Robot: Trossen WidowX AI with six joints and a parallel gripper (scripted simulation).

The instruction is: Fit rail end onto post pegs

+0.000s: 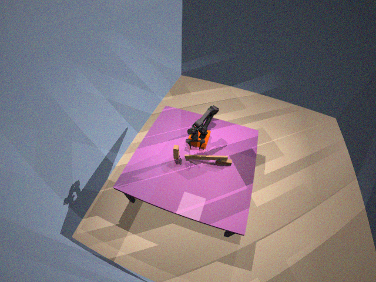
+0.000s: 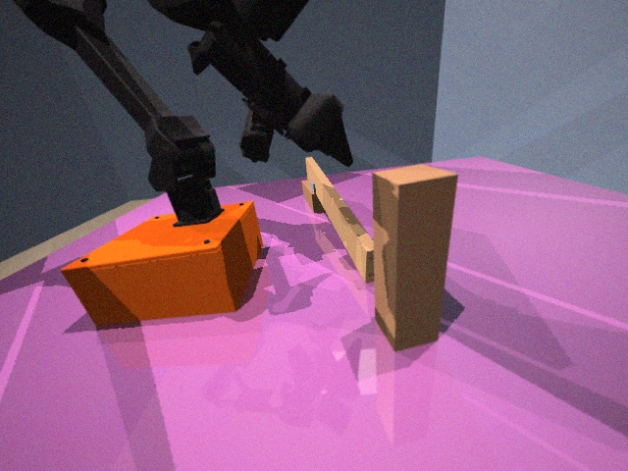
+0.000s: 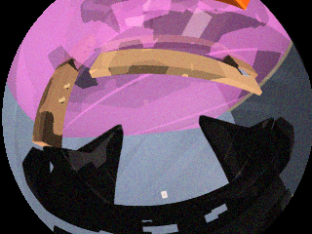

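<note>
The long wooden rail (image 1: 206,157) (image 2: 337,219) (image 3: 161,62) slopes down from the footboard block (image 1: 226,163) (image 2: 310,196) to the table. Its far end sits at the bracket (image 2: 312,186) (image 3: 244,72). Its near end is low, a short gap from the post (image 1: 175,151) (image 2: 422,263) (image 3: 55,104). The post stands upright; its two pegs (image 3: 67,86) (image 3: 61,100) face the rail side and are bare. The holes in the rail end cannot be made out. My gripper (image 1: 195,148) (image 2: 348,162) (image 3: 162,124) is open and empty, above the table and clear of the rail.
The orange arm base (image 1: 207,139) (image 2: 167,284) (image 3: 239,2) stands on the pink table (image 1: 151,178) (image 2: 253,420), to one side of the rail. The upright post is the target for the rail's near end. Shadows and reflections cross the table top.
</note>
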